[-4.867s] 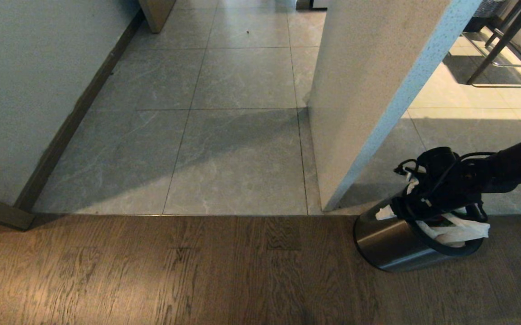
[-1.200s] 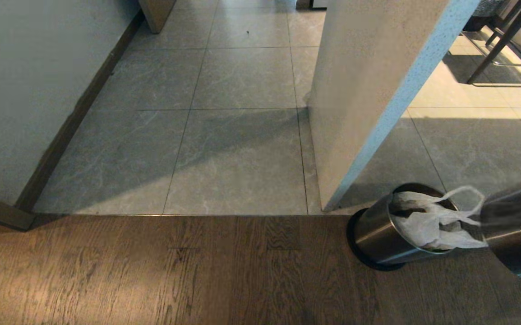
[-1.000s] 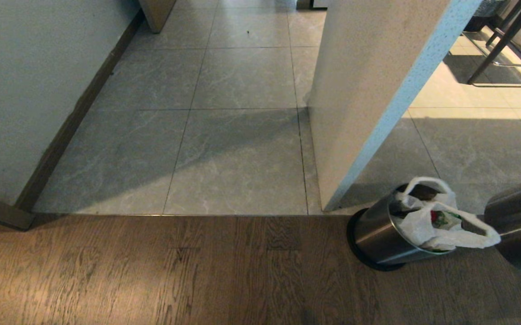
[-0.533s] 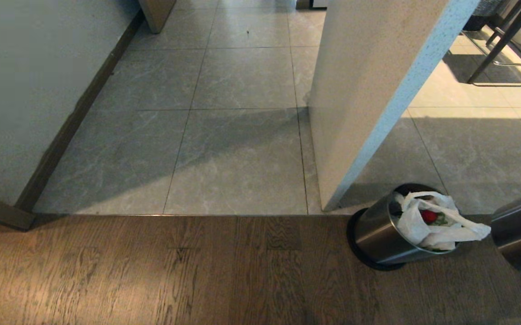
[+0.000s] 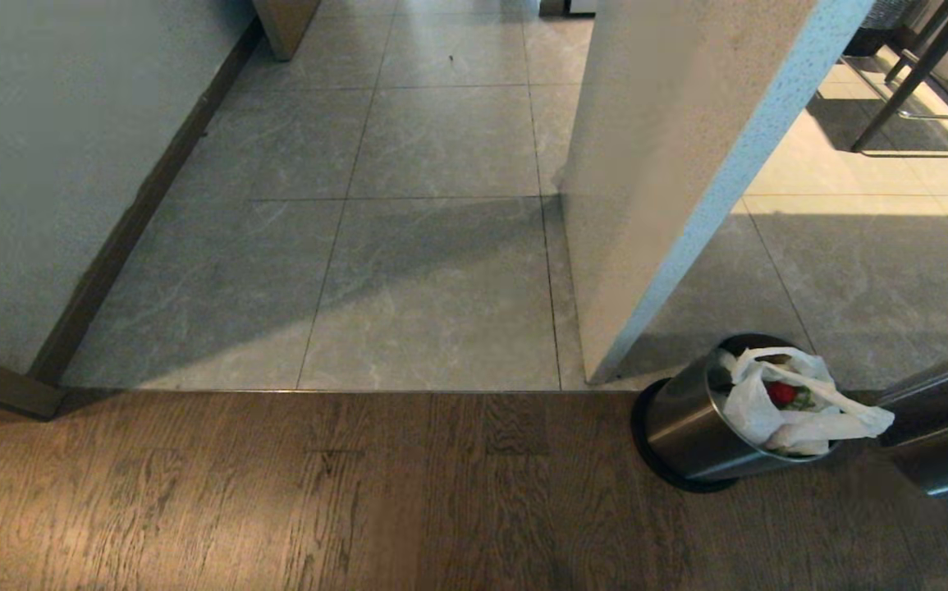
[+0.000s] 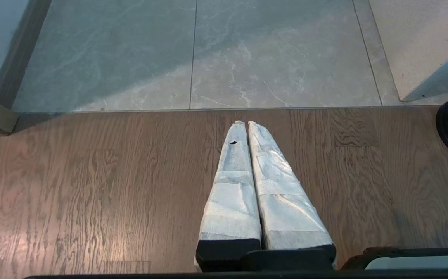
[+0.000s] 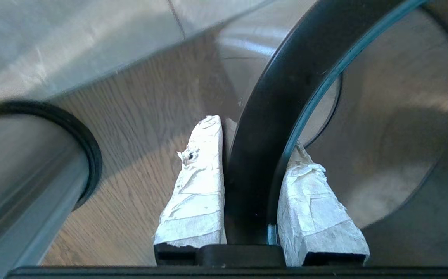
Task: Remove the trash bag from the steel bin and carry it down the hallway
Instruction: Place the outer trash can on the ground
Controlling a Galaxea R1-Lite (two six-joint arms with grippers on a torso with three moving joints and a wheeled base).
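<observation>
You see the trash bag (image 5: 757, 414) sitting in the steel bin (image 5: 683, 435) on the wooden floor (image 5: 277, 492), beside the wall corner (image 5: 605, 361). Your right gripper (image 7: 253, 133) has its jaws clamped on the black rim (image 7: 270, 77) of a separate steel cylinder (image 5: 941, 427). The left gripper (image 6: 245, 124) has its jaws pressed together and empty.
</observation>
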